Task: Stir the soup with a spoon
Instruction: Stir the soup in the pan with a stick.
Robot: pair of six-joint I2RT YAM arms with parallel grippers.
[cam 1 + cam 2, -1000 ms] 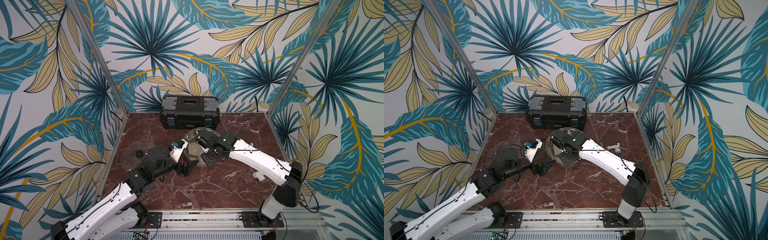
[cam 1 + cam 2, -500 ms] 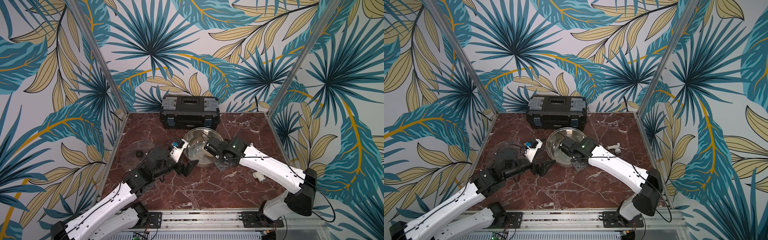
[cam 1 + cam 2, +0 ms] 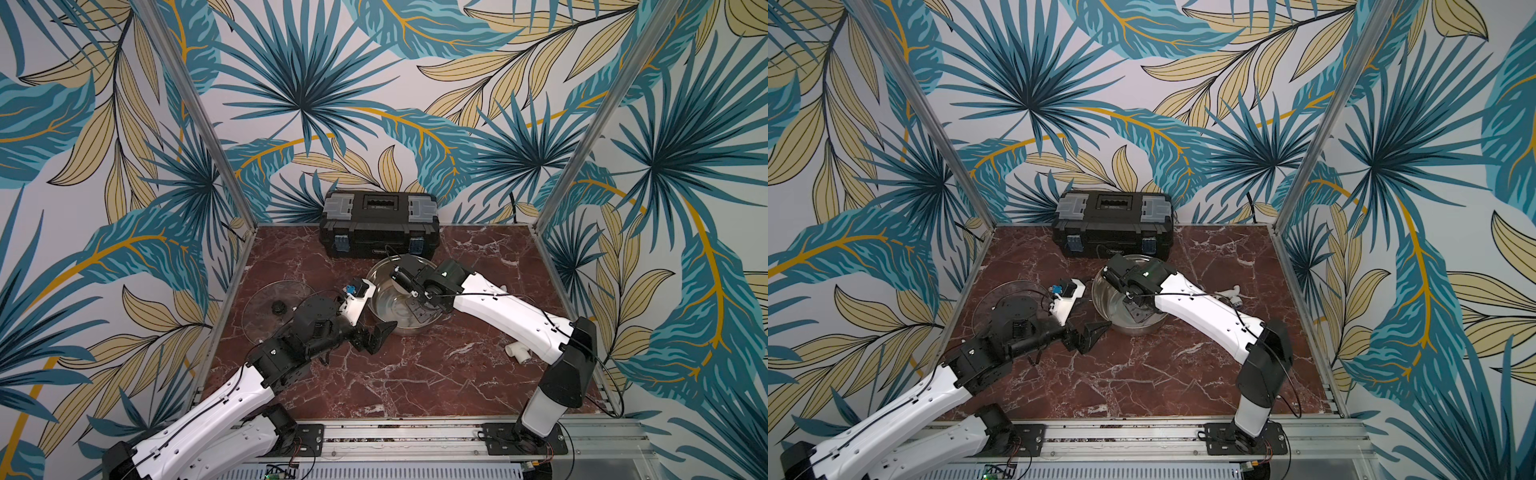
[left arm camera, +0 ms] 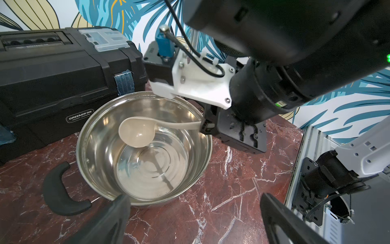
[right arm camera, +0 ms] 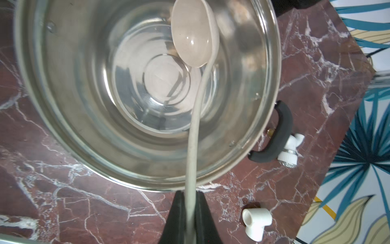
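A shiny steel pot (image 3: 388, 309) (image 3: 1113, 305) stands in front of the toolbox, and no soup shows on its bare bottom (image 4: 147, 166). My right gripper (image 5: 191, 194) (image 3: 420, 306) hangs at the pot's right rim, shut on the end of the spoon's slim handle (image 5: 193, 147). The cream spoon's bowl (image 4: 136, 135) (image 5: 194, 38) hovers inside the pot (image 5: 73, 84), above the bottom. High at the pot's front left side, my left gripper (image 3: 376, 334) (image 3: 1088, 336) (image 4: 194, 213) is open and empty.
A black-and-grey toolbox (image 3: 378, 224) stands against the back wall. A clear glass lid (image 3: 274, 307) lies to the left of the pot. A white pipe T-fitting (image 3: 517, 351) (image 5: 256, 221) lies under the right arm, and another white fitting (image 5: 291, 152) lies by a black pot handle (image 5: 280, 135).
My right gripper, shut on the spoon, swung out to the right of the pot and came back over its right rim. The left arm has stayed still.
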